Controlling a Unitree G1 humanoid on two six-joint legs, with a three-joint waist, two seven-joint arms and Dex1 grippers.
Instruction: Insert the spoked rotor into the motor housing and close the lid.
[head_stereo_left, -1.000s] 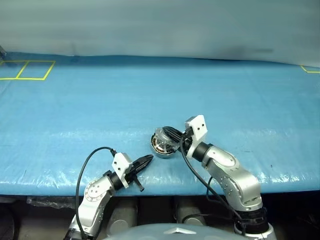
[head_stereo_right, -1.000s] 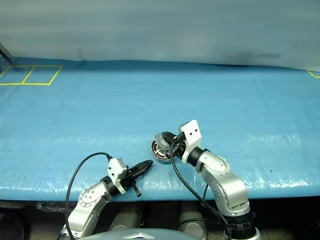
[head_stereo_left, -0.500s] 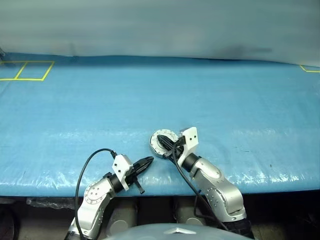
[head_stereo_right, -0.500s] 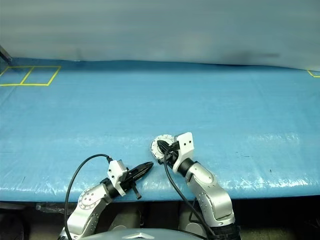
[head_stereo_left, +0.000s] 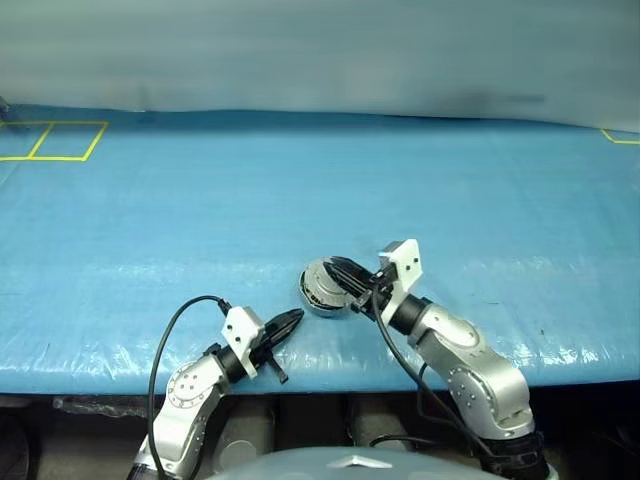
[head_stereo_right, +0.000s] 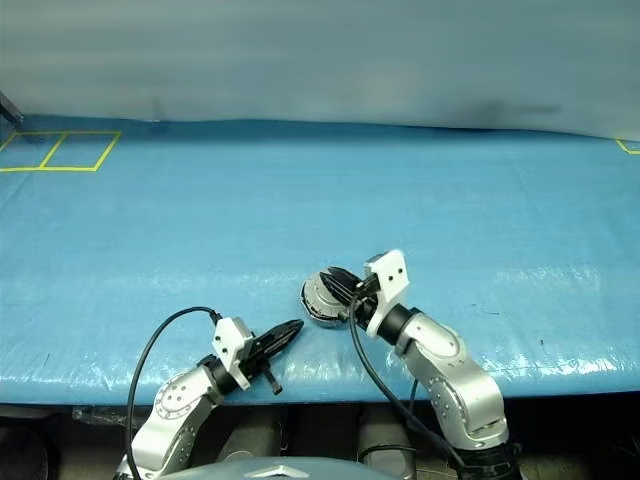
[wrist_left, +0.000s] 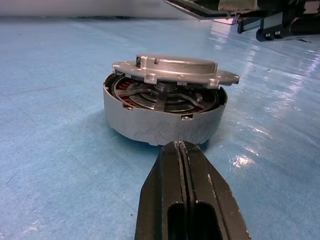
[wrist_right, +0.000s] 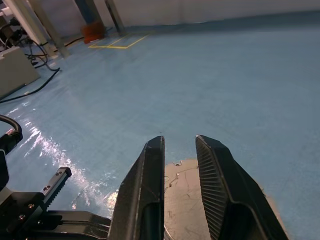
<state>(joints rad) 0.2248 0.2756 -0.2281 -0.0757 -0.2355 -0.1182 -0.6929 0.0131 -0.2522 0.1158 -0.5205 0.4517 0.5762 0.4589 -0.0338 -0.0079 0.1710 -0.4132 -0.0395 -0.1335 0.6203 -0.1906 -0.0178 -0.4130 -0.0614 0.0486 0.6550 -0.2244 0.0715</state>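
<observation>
Motor housing (wrist_left: 165, 122) on blue table cover (head_stereo_left: 480, 200), lid (wrist_left: 175, 67) resting on top, a narrow gap under its edge; right gripper (wrist_right: 179, 150) just above it, left gripper (wrist_left: 181, 147) just short of it.

Housing sits near the front edge of the cover, between the two arms. Through the gap under the lid the spoked rotor (wrist_left: 160, 97) shows seated inside, copper windings at the rim. Right gripper comes in from the robot's right, fingers (wrist_right: 215, 170) a little apart with nothing between them, the lid's plain grey top directly beneath. Left gripper lies low over the cover on the near left, fingers pressed together and empty, tips pointing at the housing's side wall, close but not touching.
</observation>
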